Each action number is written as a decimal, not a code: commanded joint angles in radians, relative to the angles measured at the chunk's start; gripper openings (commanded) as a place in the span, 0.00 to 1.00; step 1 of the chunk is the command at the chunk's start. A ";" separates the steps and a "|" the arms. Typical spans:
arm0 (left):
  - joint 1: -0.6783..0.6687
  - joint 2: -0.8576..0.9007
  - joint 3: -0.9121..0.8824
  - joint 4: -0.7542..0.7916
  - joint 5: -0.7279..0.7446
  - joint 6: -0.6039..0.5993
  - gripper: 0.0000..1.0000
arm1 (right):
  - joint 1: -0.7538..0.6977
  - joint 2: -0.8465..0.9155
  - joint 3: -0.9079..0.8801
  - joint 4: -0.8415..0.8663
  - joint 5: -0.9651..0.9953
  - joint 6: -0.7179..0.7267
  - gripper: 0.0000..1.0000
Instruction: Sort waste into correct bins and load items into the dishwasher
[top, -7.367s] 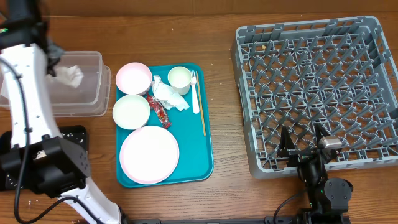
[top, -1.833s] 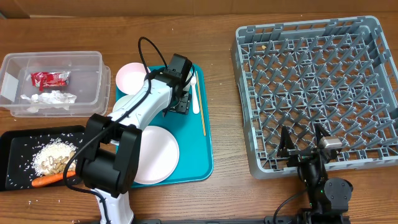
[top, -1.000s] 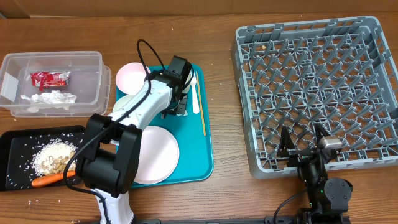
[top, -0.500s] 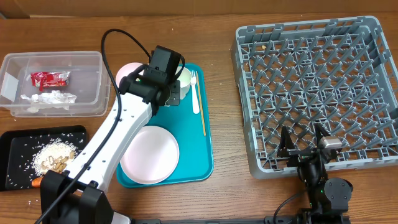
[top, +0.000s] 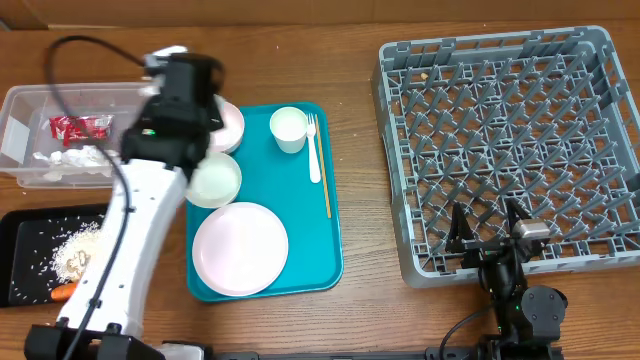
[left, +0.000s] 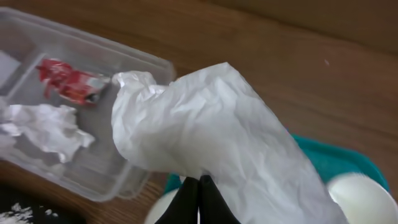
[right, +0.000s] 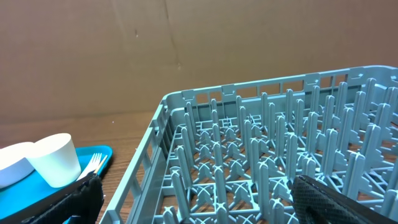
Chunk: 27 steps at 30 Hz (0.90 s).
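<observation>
Pinched in the fully closed left claw (left: 199, 194) at bottom centre, a crumpled, wrinkled white paper napkin (left: 211, 140) spreads above; right claw (right: 196, 205) wide, empty.

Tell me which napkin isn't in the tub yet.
The big napkin pinched in the left gripper; the small napkin lies inside the clear tub, beside the red wrapper.

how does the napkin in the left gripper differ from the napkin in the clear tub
The held napkin is pinched in the shut left gripper, in the air; the tub napkin lies loose on the floor of the clear tub near the red wrapper. The held napkin is drawn out long; the tub napkin is a flatter bunch. Both are white crumpled paper.
</observation>
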<state>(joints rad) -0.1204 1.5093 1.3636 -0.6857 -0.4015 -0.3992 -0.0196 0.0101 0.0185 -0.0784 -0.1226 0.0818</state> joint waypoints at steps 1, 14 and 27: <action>0.149 0.004 0.002 0.032 0.019 -0.016 0.04 | -0.005 -0.007 -0.011 0.005 0.010 0.000 1.00; 0.395 0.128 0.003 0.087 0.128 -0.017 1.00 | -0.005 -0.007 -0.011 0.005 0.010 0.000 1.00; 0.251 -0.129 0.014 -0.121 0.741 0.090 1.00 | -0.005 -0.007 -0.011 0.005 0.010 0.000 1.00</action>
<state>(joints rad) 0.2287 1.3769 1.3689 -0.7486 0.1635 -0.3889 -0.0200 0.0101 0.0185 -0.0788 -0.1226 0.0814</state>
